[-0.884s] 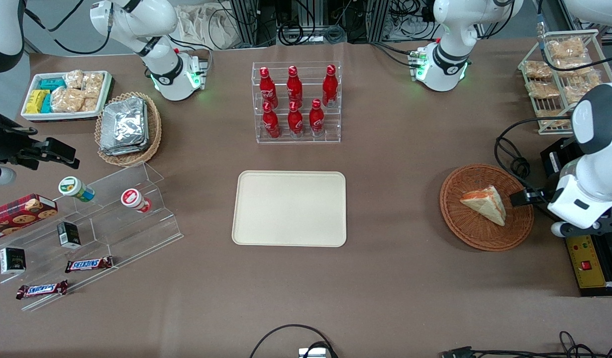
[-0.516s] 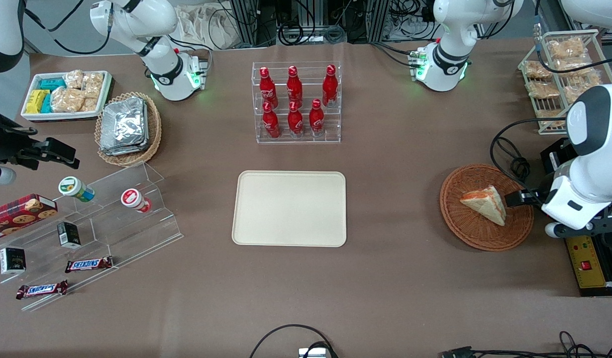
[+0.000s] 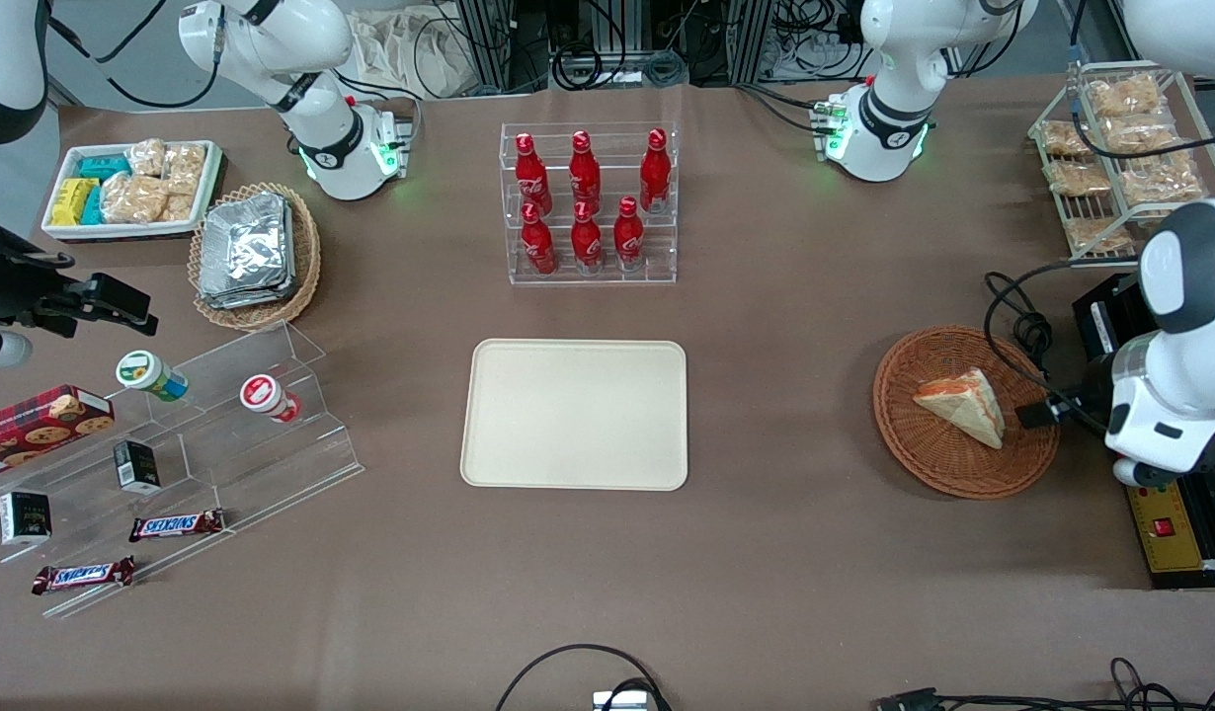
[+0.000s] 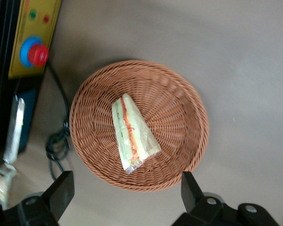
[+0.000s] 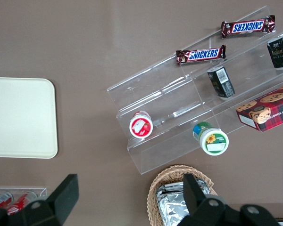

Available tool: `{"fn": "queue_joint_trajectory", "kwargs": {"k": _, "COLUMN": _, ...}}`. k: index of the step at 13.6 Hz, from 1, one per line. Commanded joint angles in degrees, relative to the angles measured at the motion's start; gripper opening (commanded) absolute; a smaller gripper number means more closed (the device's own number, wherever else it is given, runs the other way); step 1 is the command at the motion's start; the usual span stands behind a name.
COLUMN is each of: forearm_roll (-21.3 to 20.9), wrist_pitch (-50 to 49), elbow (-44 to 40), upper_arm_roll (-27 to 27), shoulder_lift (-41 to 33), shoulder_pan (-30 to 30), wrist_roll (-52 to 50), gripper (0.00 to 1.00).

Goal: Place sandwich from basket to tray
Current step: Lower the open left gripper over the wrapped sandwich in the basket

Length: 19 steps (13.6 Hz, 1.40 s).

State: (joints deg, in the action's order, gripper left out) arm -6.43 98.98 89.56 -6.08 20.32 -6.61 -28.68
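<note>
The sandwich (image 3: 961, 404), a white wedge with orange and green filling along its edge, lies in the round reddish-brown basket (image 3: 924, 456) toward the working arm's end of the table. The left wrist view looks down on the same sandwich (image 4: 132, 134) in the basket (image 4: 181, 101). My left gripper (image 3: 1037, 413) hangs over the basket's rim beside the sandwich, apart from it. Both black fingers (image 4: 62, 190) stand wide apart in that wrist view, so the gripper (image 4: 126, 186) is open and holds nothing. The cream tray (image 3: 574, 414) sits bare at the table's middle.
A clear rack of red bottles (image 3: 588, 202) stands farther from the camera than the tray. Black cables (image 3: 1012, 321) and a yellow control box (image 3: 1166, 518) lie beside the basket. A wire rack of snack packets (image 3: 1121, 148) stands toward the working arm's end.
The left arm's wrist has turned a little beside the sandwich and come down slightly. The sandwich and basket have not moved.
</note>
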Motion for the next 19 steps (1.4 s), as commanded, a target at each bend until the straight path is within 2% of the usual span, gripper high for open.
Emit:
{"fn": "queue_joint_trajectory", "kwargs": {"k": 1, "forearm_roll": -0.2, "wrist_pitch": 9.9, "elbow": 9.1, "upper_arm_roll": -0.2, "shoulder_lift": -0.9, "shoulder_pan": -1.4, "wrist_roll": -8.8, "gripper": 1.0}}
{"fn": "queue_joint_trajectory", "kwargs": {"k": 4, "forearm_roll": -0.3, "wrist_pitch": 16.0, "elbow": 14.1, "upper_arm_roll": -0.2, "shoulder_lift": -0.4, "shoulder_pan": -1.2, "wrist_roll": -20.3, "gripper": 1.0}}
{"fn": "queue_joint_trajectory", "kwargs": {"k": 7, "forearm_roll": -0.3, "wrist_pitch": 22.1, "elbow": 21.1, "upper_arm_roll": -0.2, "shoulder_lift": -1.3, "shoulder_pan": -1.3, "wrist_roll": -20.8, "gripper": 1.0}}
{"fn": "queue_joint_trajectory", "kwargs": {"k": 11, "forearm_roll": -0.4, "wrist_pitch": 23.4, "elbow": 25.7, "upper_arm_roll": -0.2, "shoulder_lift": -1.2, "shoulder_pan": -1.4, "wrist_roll": -21.2, "gripper": 1.0}}
{"fn": "queue_joint_trajectory", "kwargs": {"k": 17, "forearm_roll": -0.2, "wrist_pitch": 26.0, "elbow": 25.7, "upper_arm_roll": -0.3, "shoulder_lift": 2.8, "shoulder_pan": -1.3, "wrist_roll": -21.3, "gripper": 1.0}}
{"fn": "queue_joint_trajectory", "kwargs": {"k": 18, "forearm_roll": -0.2, "wrist_pitch": 26.0, "elbow": 25.2, "upper_arm_roll": -0.3, "shoulder_lift": 3.3, "shoulder_pan": -1.2, "wrist_roll": -21.3, "gripper": 0.99}}
{"fn": "queue_joint_trajectory", "kwargs": {"k": 19, "forearm_roll": 0.1, "wrist_pitch": 26.0, "elbow": 24.7, "upper_arm_roll": -0.3, "shoulder_lift": 3.5, "shoulder_pan": -1.2, "wrist_roll": -21.4, "gripper": 0.87}}
